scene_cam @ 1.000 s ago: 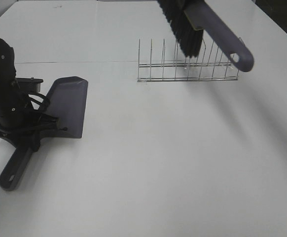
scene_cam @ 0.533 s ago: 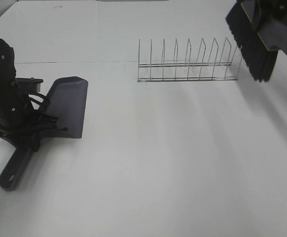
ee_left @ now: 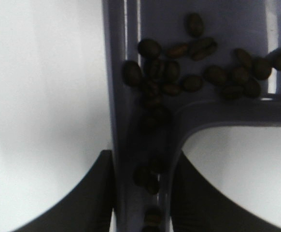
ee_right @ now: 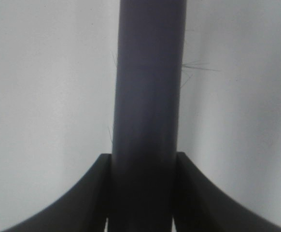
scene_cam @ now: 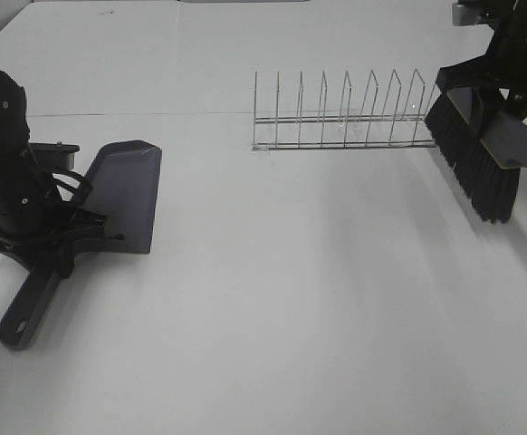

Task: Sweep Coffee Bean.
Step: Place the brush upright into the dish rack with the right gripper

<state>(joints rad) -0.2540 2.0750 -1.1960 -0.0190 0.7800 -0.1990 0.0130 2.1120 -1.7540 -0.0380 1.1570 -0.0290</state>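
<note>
The grey dustpan [scene_cam: 126, 192] lies flat on the white table at the left. My left gripper [scene_cam: 57, 243] is shut on its handle. In the left wrist view, several coffee beans [ee_left: 193, 72] lie inside the dustpan [ee_left: 227, 19] near its rear wall, and some sit in the handle channel between my left gripper's [ee_left: 143, 193] fingers. My right gripper [scene_cam: 510, 95] is shut on the brush handle [ee_right: 147, 96] at the far right. The black bristles [scene_cam: 472, 163] point down toward the table just right of the rack. No beans show on the table.
A wire dish rack [scene_cam: 345, 120] stands at the back centre-right, its right end close to the brush. The white table [scene_cam: 291, 299] stretches between the dustpan and the brush. Its rear edge runs behind the rack.
My right gripper has carried the brush from above the rack to the right and down, so the bristles now hang low beside the rack's right end. The left arm and dustpan have not moved.
</note>
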